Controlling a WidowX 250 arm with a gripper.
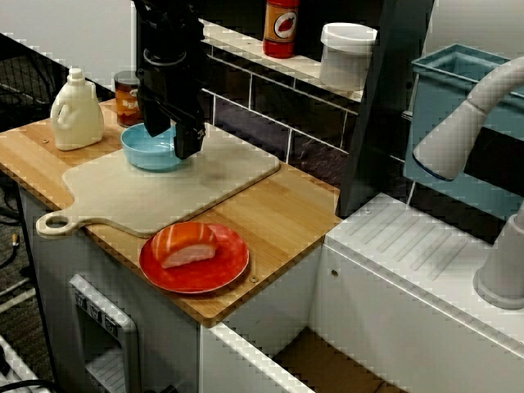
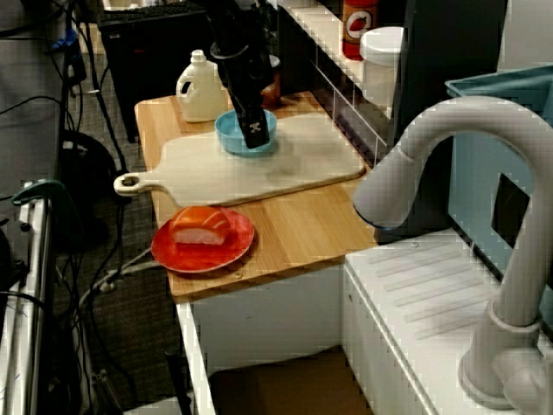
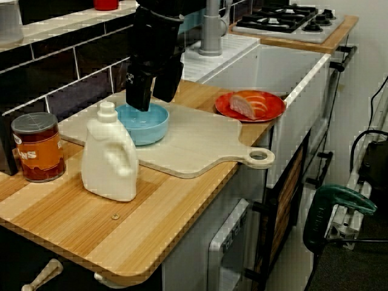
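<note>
A black gripper is held low over a round blue bowl, which is set on a pale cutting board. A salmon sushi piece is laid on a round red plate nearby.

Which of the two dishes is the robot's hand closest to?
The blue bowl on the cutting board: the hand hangs at its rim. The red plate with salmon sushi lies well away.
</note>
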